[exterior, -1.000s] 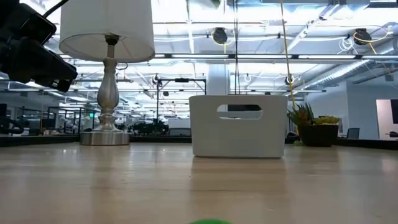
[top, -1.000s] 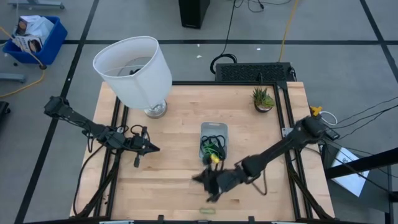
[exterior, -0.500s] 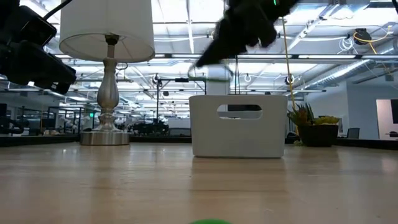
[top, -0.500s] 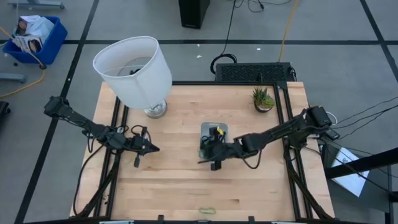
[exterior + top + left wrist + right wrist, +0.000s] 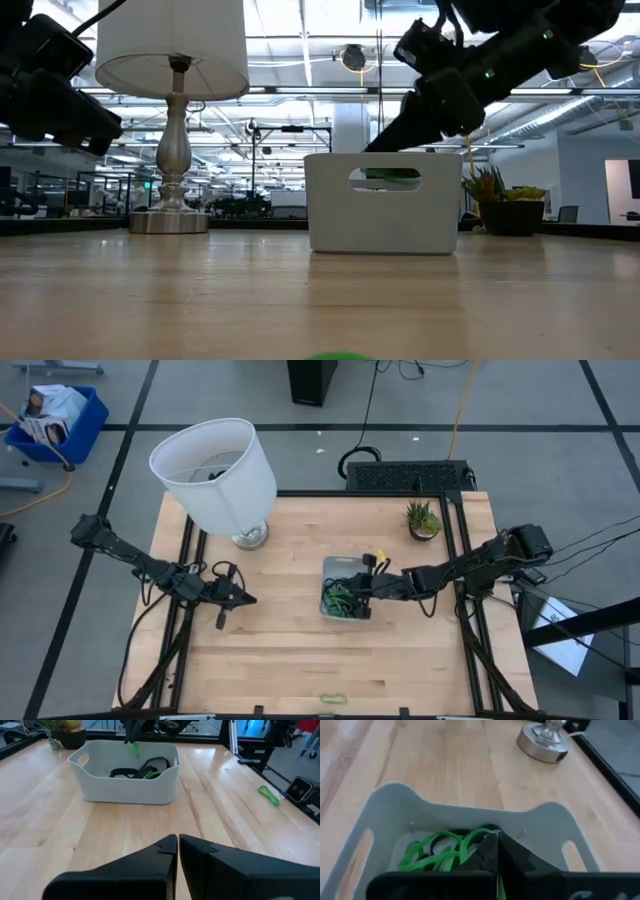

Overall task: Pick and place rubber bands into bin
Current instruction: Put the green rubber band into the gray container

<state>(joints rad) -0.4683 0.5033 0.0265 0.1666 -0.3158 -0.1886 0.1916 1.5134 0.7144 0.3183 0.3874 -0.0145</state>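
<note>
The bin (image 5: 343, 588), a small pale tray, stands mid-table and holds black and light green rubber bands (image 5: 140, 770). My right gripper (image 5: 366, 588) is over the bin's right part, shut on a green rubber band (image 5: 133, 747). Another green band (image 5: 333, 700) lies flat on the table by the near edge, also in the left wrist view (image 5: 269, 795). My left gripper (image 5: 245, 598) is shut and empty, above the table left of the bin. My right gripper pinches a green rubber band (image 5: 491, 836) between its two shut fingertips. The fingers slant down from the table's right side. The band's free part (image 5: 134, 749) hangs below the fingertips, over the inside of the bin.
A white-shaded lamp (image 5: 215, 475) stands at the far left on its metal base (image 5: 250, 537). A small potted plant (image 5: 423, 518) is at the far right. A blue crate (image 5: 55, 420) sits on the floor beyond the table.
My right gripper has gone from higher near the table's near edge down and toward the far edge, and now stands over the bin, its arm swung toward the table's right.
</note>
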